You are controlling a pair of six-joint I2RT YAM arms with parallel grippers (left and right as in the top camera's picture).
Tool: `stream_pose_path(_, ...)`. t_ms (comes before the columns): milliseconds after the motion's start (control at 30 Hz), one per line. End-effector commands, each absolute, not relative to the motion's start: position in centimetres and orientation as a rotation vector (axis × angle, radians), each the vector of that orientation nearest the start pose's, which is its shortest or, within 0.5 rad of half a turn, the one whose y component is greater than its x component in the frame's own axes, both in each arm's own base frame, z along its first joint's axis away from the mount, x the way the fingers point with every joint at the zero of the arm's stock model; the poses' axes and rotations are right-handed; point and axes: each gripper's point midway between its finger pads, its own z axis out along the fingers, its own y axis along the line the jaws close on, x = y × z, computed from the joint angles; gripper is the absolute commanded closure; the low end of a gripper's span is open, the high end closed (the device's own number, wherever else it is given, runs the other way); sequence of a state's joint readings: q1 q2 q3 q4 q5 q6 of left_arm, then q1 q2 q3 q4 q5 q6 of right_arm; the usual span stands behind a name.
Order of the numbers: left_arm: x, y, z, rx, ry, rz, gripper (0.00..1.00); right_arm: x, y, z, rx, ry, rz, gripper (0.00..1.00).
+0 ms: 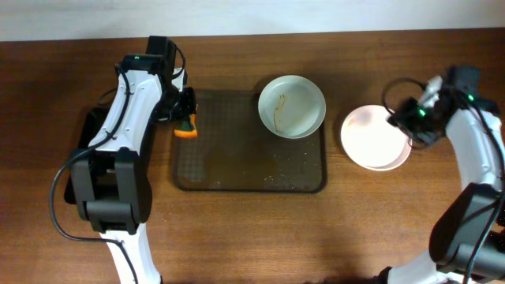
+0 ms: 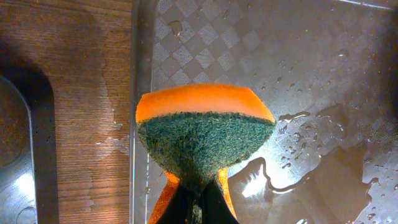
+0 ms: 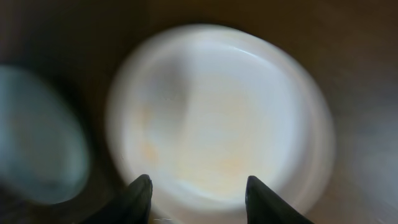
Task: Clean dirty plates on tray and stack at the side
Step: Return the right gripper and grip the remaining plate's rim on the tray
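Note:
A white plate (image 1: 292, 106) with orange-red streaks sits at the far right corner of the brown tray (image 1: 237, 170). White plates (image 1: 371, 138) are stacked on the table right of the tray; how many I cannot tell. They show blurred in the right wrist view (image 3: 217, 118). My left gripper (image 1: 184, 118) is shut on an orange sponge with a green scrub face (image 2: 205, 134), held over the tray's left rim (image 2: 142, 74). My right gripper (image 3: 198, 190) is open and empty above the stacked plates, at their right side in the overhead view (image 1: 412, 126).
A glossy black tray (image 1: 79, 158) lies left of the brown tray, under my left arm. Water pools on the brown tray (image 2: 323, 162), with droplets near its front right (image 1: 292, 166). Cables run along both arms.

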State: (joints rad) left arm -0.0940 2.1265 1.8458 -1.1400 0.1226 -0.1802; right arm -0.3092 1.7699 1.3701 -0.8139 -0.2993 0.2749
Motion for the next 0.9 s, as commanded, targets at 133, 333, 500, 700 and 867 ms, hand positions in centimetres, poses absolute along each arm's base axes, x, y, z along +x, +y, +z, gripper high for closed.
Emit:
stream_pose_path(133,44.5,-6.3,8.6,-0.135,2.998,-0.215,1.0,43.9,8.8,6.9,0.501,2.737,0.344,0.48)
stream_pose_path(333,44.5,-6.3,8.6,-0.135,2.998,-0.214,1.0,42.3,11.8,0.9,0.508,2.87,0.257,0.74)
stream_pose_path(500,44.5,-6.3,8.6,-0.135,2.998,-0.214,1.0,37.9,16.4,0.5,0.349,3.037,0.344,0.93)
stream_pose_path(700,44.5,-6.3,8.6,-0.135,2.998,-0.214,1.0,42.3,19.4,4.2,-0.351,2.809,0.37,0.31)
stream_pose_path(867,44.5,-6.3,8.6,-0.135,2.998,-0.214,1.0,42.9,19.9,-0.1,-0.442,2.823,0.363,0.43)
